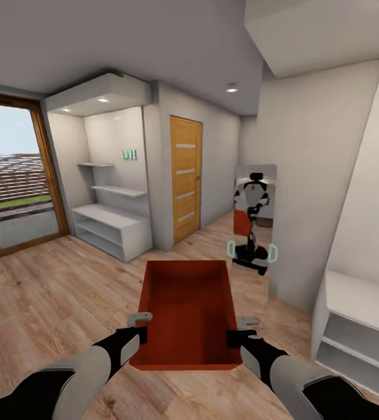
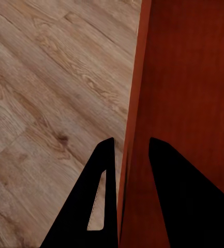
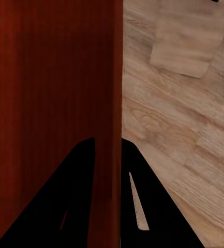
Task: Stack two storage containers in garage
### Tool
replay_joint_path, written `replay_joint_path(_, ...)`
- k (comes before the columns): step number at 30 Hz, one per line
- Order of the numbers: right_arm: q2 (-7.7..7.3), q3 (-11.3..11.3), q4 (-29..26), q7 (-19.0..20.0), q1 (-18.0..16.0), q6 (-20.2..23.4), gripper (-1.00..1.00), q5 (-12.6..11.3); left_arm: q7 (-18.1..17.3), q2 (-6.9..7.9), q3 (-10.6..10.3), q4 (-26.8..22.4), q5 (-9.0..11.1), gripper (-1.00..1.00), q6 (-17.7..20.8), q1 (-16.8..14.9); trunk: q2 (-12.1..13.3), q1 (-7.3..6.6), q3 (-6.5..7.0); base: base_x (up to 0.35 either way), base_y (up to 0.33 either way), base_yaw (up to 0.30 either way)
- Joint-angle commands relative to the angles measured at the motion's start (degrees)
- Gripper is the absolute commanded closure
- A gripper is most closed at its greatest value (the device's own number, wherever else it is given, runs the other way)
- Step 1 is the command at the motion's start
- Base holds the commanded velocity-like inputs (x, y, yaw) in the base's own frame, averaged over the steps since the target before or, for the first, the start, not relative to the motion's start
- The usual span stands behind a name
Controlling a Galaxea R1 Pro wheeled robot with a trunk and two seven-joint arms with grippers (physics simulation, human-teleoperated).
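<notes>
I hold one orange-red storage container (image 1: pixel 186 309) level in front of me, above the light wood floor (image 1: pixel 66 286) of the living room. My left gripper (image 1: pixel 139 326) is shut on its left wall near the near corner, and my right gripper (image 1: pixel 239 329) is shut on its right wall. In the left wrist view the gripper (image 2: pixel 131 142) straddles the thin red wall (image 2: pixel 189 77). The right wrist view has the gripper (image 3: pixel 109 140) clamped over the container's rim (image 3: pixel 49 77). The bin is empty. The garage is out of view.
Ahead, a passage leads past a wooden door (image 1: pixel 185 178) and a tall mirror (image 1: pixel 253 221) reflecting me. White shelf units stand at the left (image 1: pixel 110 230) and close at the right (image 1: pixel 358 326). A wood-framed glass door (image 1: pixel 14 181) is far left.
</notes>
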Motion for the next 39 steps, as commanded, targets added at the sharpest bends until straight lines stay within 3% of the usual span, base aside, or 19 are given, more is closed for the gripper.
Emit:
replay_joint_path(1, 0.0, -3.0, -0.2, -3.4, 0.0, 0.0, 1.0, -0.3, 3.2, 2.8, 1.4, -0.1, 0.1, 1.0, 0.3, 0.0, 0.0, 0.05, -0.02, 0.322, 0.0, 0.274)
replay_joint_path(14, -0.01, -3.0, -0.2, -3.4, 0.0, 0.0, 1.0, -0.3, 3.2, 2.8, 1.4, -0.1, 0.1, 1.0, 0.3, 0.0, 0.0, 0.05, -0.02, 0.322, 0.0, 0.26)
replay_joint_path(39, -0.02, -2.9, -0.2, -3.4, 0.0, -0.2, 1.0, -0.2, 3.2, 2.82, 1.4, -0.1, 0.1, 1.0, 0.3, 0.0, 0.0, 0.05, -0.02, 0.322, 0.0, 0.01)
